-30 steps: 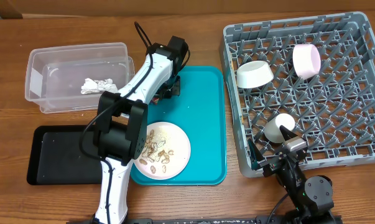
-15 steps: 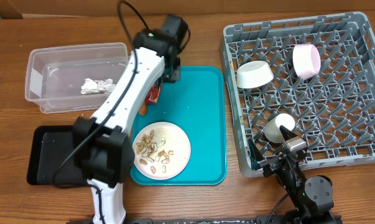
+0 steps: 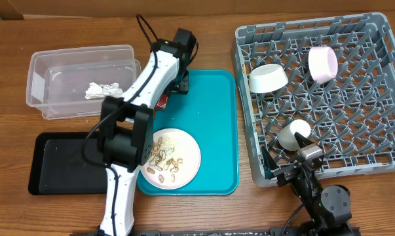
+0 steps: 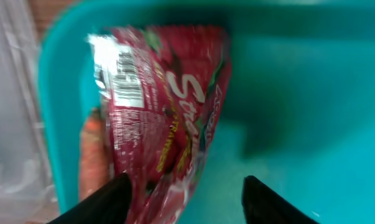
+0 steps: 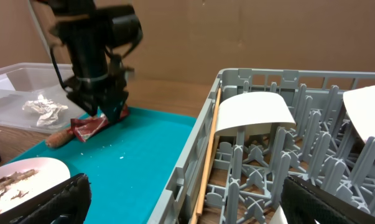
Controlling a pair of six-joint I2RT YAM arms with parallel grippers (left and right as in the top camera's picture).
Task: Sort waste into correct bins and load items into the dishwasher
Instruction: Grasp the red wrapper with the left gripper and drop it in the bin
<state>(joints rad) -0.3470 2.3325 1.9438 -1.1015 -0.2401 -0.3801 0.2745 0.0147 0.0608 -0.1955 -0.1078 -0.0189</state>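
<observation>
A red crinkled wrapper (image 4: 162, 112) lies in the far-left corner of the teal tray (image 3: 210, 131), with an orange carrot piece (image 4: 91, 155) beside it. My left gripper (image 4: 184, 202) hovers open over the wrapper's near end, which touches the left finger (image 4: 109, 199). A crumpled tissue (image 3: 104, 90) sits in the clear tub (image 3: 53, 65). The black tray (image 3: 59, 164) holds nothing. Beige scraps cover the white plate (image 3: 190, 154). In the dish rack (image 3: 380, 98) sit a white bowl (image 3: 268, 78), a pink bowl (image 3: 323, 63), a cream cup (image 3: 294, 134) and a chopstick (image 5: 209, 149). My right gripper (image 5: 187, 208) stands open at the rack's near-left corner.
The teal tray lies between the two bins on the left and the rack on the right. My left arm (image 3: 141, 98) crosses above the tray's left edge and part of the plate. Bare wooden table shows at the back.
My left gripper has gone from shut to open. Its arm lifted, then came back down over the tray's far-left corner, where the wrapper now shows. The right arm has not moved.
</observation>
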